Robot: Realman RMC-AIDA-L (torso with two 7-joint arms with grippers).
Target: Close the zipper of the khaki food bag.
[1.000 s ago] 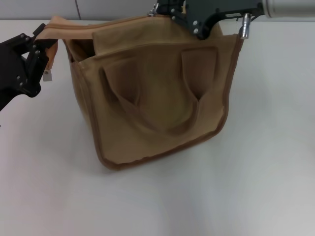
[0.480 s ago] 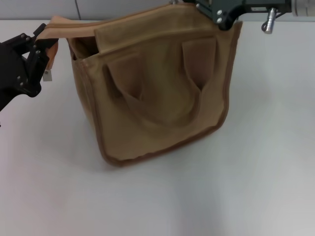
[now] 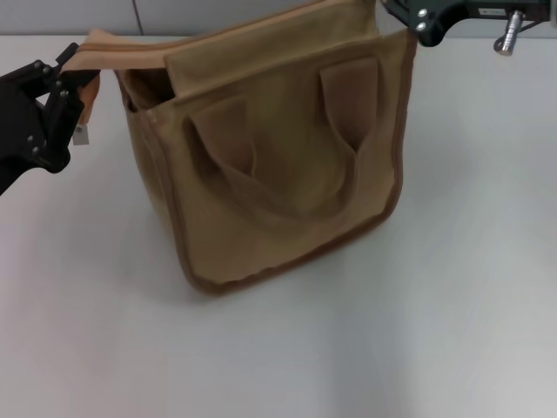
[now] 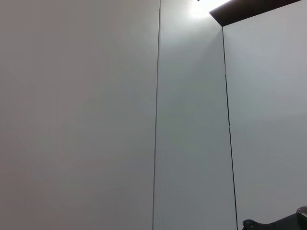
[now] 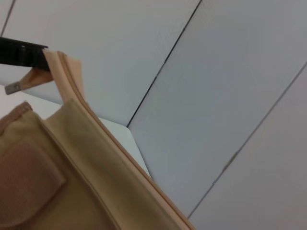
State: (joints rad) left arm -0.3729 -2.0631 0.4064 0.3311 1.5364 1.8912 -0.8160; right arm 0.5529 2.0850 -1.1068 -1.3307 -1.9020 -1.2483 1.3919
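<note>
Your khaki food bag (image 3: 278, 165) stands upright on the white surface (image 3: 452, 305), toward its far edge, tan canvas with brown piping and two loop handles drooped on the front panel. The zipper (image 3: 122, 54) tape sticks out from the top toward the far left corner, bag mouth gaping there. Your left gripper (image 3: 77, 83) sits at the left edge, fingers clenched on the zipper tape end. Your right gripper (image 3: 416, 16) is at the bag's far right top corner; can't tell its fingers' state.
</note>
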